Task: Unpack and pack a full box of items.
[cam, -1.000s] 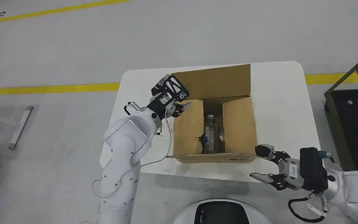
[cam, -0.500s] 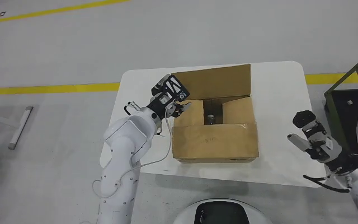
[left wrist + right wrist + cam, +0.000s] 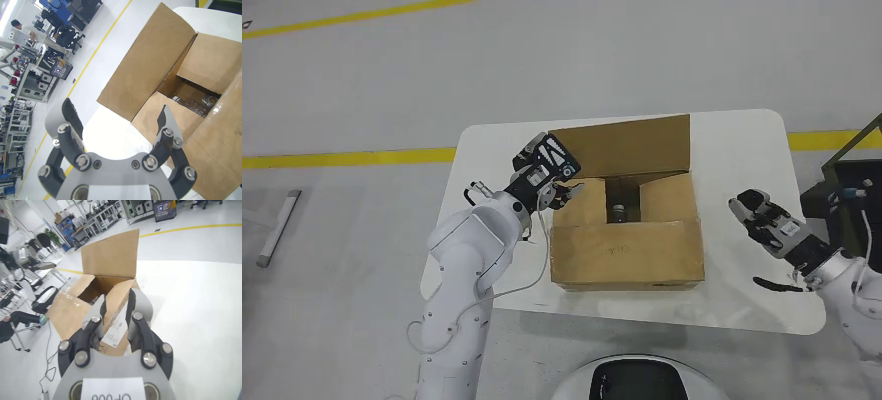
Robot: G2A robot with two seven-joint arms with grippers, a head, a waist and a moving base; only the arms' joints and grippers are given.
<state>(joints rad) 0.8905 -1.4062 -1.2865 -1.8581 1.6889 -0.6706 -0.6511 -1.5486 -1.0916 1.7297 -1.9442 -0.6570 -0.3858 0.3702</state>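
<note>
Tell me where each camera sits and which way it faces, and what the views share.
Top view: above the arms, looking down at the table and box; both arms show, left gripper beside the box, right gripper over the table's other side.
Left wrist view: on the left wrist, looking past that open gripper into the box at a bottle.
Right wrist view: on the right wrist, looking past that closing gripper at the box's side and raised flap.
Shared: all three show the box.

You can enter the brown cardboard box point(image 3: 672, 212) through a small gap point(image 3: 619, 203) between its flaps: the near flap point(image 3: 627, 255) lies over most of the top, the far flap point(image 3: 632, 147) stands upright. Beside its right wall lies white tabletop point(image 3: 742, 160).
</note>
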